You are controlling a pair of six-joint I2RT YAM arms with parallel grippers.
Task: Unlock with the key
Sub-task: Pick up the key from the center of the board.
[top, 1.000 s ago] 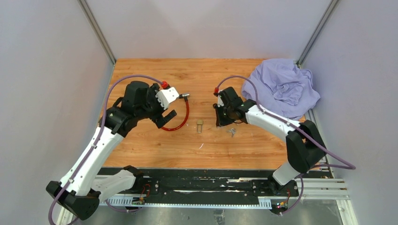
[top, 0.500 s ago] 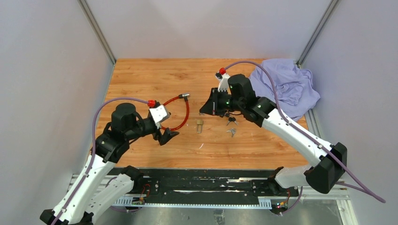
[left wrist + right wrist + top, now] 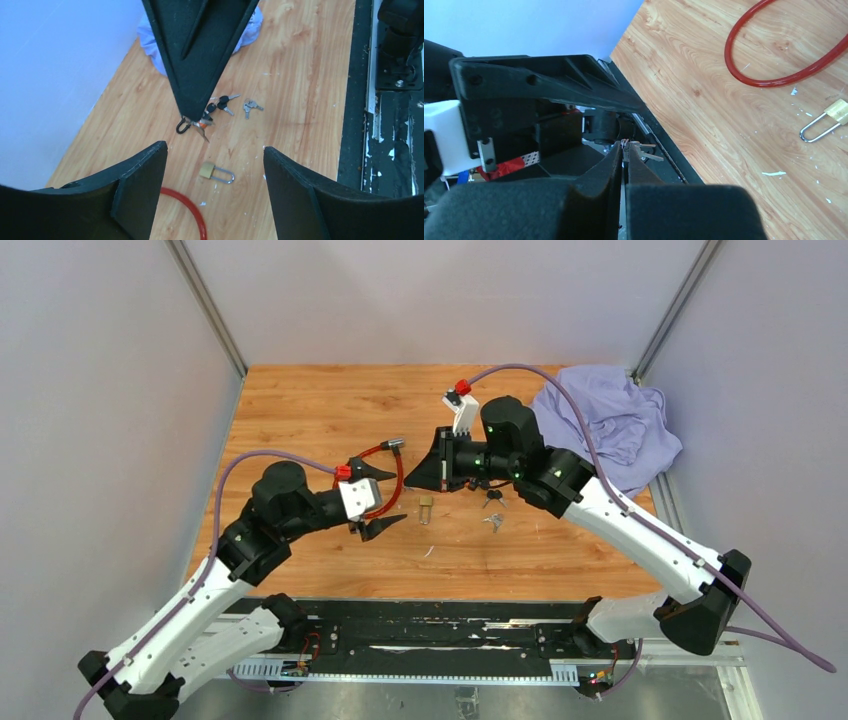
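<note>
Right tool (image 3: 409, 482) tight on one key bunch (image 3: 199, 122), left tool (image 3: 397, 498) wide; two padlocks (image 3: 426, 507), three loose bunches (image 3: 490, 497).

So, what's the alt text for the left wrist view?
A small brass padlock lies on a wooden table, framed by the open left gripper. Beyond it, the right gripper pinches a bunch of keys.

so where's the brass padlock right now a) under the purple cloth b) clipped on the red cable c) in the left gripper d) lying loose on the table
d: the padlock lies loose on the table, clear of the open left gripper.
</note>
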